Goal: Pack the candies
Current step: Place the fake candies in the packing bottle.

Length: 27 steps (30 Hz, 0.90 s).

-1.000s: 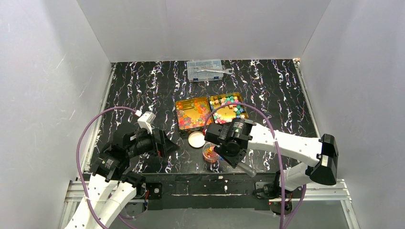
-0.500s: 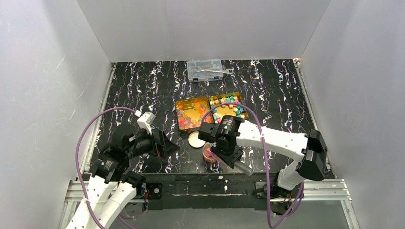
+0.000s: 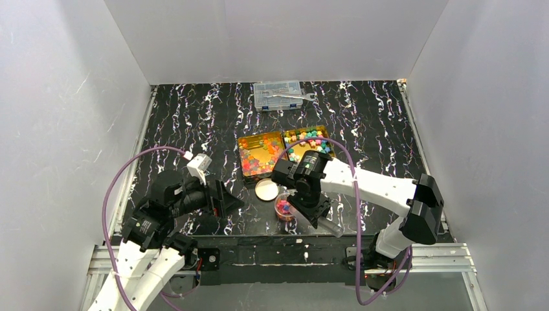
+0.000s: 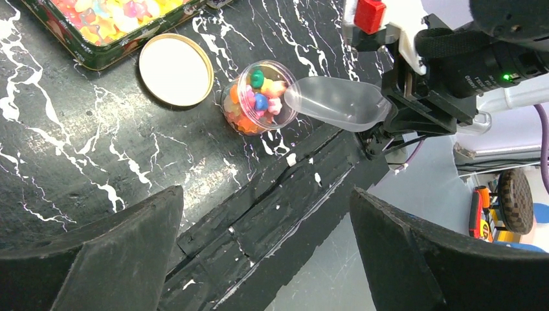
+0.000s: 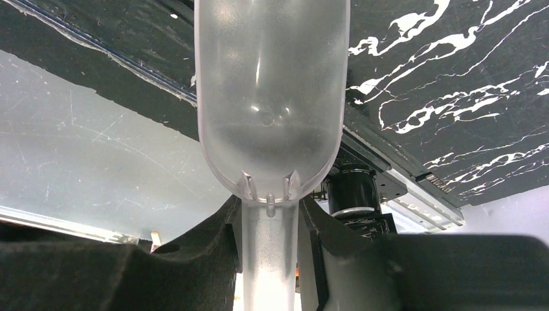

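Glossy red and orange candies (image 3: 261, 155) fill the left gold tin, and pastel candies (image 3: 311, 141) lie in the right tin. A small clear cup (image 3: 283, 208) (image 4: 259, 97) near the front edge holds mixed candies, with green, blue and pink pieces on top. My right gripper (image 3: 320, 219) (image 5: 268, 253) is shut on the handle of a clear plastic scoop (image 4: 336, 103) (image 5: 268, 97). The scoop bowl looks empty, and in the left wrist view its tip overlaps the cup's rim. My left gripper (image 3: 223, 197) (image 4: 265, 253) hangs open to the left of the cup with nothing in it.
The cup's round cream lid (image 3: 266, 189) (image 4: 176, 69) lies flat just beyond the cup. A clear compartment box with a wrench (image 3: 280, 94) stands at the back. The table's taped front edge (image 4: 285, 201) runs close under the cup and scoop.
The right arm's elbow swung left and its wrist turned over the cup. The cup's top showed orange pieces before and now shows pink, blue and green ones. The left arm barely shifted.
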Available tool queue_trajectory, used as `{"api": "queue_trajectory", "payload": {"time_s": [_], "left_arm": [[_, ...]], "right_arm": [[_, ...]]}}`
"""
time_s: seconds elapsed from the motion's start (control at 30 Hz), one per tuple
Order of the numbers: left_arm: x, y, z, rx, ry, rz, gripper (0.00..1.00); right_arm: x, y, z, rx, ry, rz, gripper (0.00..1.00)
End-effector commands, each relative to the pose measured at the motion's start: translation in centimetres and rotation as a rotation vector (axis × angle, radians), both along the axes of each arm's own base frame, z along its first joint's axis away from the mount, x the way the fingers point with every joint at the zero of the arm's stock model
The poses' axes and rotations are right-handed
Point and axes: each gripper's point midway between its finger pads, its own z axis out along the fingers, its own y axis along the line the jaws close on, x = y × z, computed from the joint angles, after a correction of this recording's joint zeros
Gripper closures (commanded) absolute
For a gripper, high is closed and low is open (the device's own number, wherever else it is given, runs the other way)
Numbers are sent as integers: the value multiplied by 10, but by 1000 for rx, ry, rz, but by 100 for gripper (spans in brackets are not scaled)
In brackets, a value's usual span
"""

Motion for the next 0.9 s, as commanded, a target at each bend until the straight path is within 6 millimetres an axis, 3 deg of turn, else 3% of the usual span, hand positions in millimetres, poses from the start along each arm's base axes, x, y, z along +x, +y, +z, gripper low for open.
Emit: {"api": "queue_trajectory", "payload": {"time_s": [0.0,0.4,0.87], "left_arm": [[-4,-3,0,-1,-18,-33,1],[-6,-4,-2,8,-12,-40,1],[-12,-17,2,-13,79,-121,1]], "right_arm": [[-3,3,8,5,24,-13,99],[6,1,20,82,-77,7,99],[7,33,18,383,-266,259,99]]}}
